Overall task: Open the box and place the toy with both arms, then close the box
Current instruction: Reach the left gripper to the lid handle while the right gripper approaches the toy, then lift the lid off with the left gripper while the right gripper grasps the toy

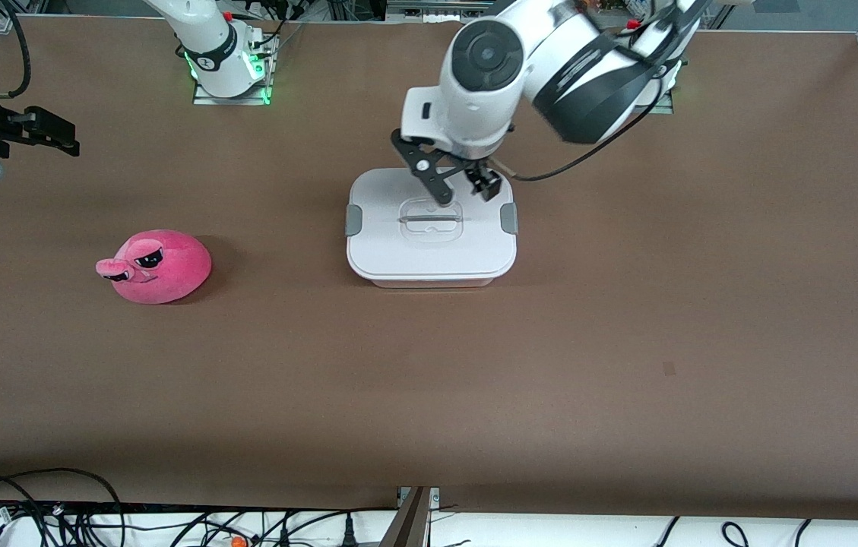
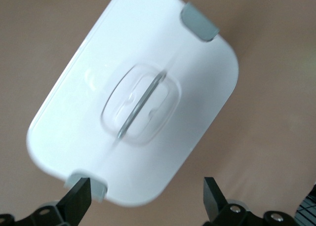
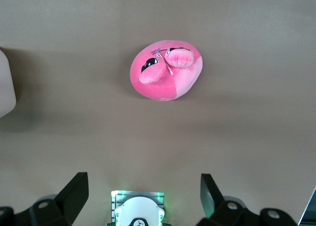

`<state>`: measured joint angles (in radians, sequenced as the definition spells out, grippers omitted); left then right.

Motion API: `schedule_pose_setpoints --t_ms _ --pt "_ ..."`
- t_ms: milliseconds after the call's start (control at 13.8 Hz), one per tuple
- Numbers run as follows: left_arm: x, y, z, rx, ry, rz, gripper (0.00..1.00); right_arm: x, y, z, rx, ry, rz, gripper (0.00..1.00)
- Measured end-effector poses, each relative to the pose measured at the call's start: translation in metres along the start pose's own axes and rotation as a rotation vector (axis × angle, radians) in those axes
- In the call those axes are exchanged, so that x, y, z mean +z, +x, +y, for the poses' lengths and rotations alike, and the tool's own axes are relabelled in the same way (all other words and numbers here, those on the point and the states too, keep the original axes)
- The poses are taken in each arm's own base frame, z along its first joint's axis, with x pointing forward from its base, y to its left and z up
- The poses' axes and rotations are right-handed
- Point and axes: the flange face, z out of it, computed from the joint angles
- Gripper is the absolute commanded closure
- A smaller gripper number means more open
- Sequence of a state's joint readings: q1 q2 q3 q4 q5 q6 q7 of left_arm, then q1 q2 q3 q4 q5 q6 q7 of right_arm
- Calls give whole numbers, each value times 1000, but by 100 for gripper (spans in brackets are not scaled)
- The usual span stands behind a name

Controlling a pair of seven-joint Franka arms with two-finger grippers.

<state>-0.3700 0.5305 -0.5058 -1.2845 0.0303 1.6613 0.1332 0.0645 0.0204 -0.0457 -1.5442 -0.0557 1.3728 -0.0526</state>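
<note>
Brown table: left gripper spread wide, empty, over the box lid's handle to open it; right gripper waits open above the toy

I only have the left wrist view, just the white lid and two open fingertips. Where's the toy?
Observer: The toy lies on the table, toward the right arm's end, apart from the box.
Operator: Is the right gripper near it?
Observer: The right gripper hangs open above the table near the right arm's base, toy in its camera's sight, nothing held.
Operator: And my left gripper?
Observer: The left gripper is open over the lid, beside the handle, not gripping it. Both side clips look shut.
</note>
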Motion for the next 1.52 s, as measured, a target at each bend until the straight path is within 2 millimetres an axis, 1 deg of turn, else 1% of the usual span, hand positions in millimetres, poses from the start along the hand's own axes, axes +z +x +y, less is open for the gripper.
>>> schedule_pose_setpoints --t_ms 72,144,289,361,433,578,722,795,939,1011,1084,1156,1373,1517 --pt "11 10 -4 71 -6 31 0 3 3 1 2 0 -2 0" --pt "19 17 -14 143 -8 62 0 6 6 3 6 0 -1 0" --pt "37 28 -38 266 -6 109 0 11 11 8 14 1 -7 0" --pt "47 32 -46 305 -8 122 0 13 13 9 16 2 -10 0" --pt "59 35 -50 328 -16 119 0 15 14 9 17 2 -15 0" --pt "85 39 -43 360 -39 91 0 23 19 10 18 2 -31 0" --pt "102 40 -31 378 -50 68 0 36 27 15 24 1 -59 0" --pt "106 40 -28 389 -53 61 17 45 32 20 16 4 -76 0" --pt "114 38 -27 424 -58 47 68 67 44 34 -43 15 -115 0" --pt "118 38 -27 433 -60 42 83 80 51 42 -63 21 -131 0" --pt "121 37 -27 439 -62 39 93 93 59 49 -82 27 -143 0" --pt "123 37 -28 441 -62 38 100 106 66 58 -112 34 -156 0" --pt "120 36 -30 441 -60 42 100 149 84 85 -206 62 -186 0" --pt "118 36 -30 447 -57 45 100 177 90 95 -239 77 -206 0"
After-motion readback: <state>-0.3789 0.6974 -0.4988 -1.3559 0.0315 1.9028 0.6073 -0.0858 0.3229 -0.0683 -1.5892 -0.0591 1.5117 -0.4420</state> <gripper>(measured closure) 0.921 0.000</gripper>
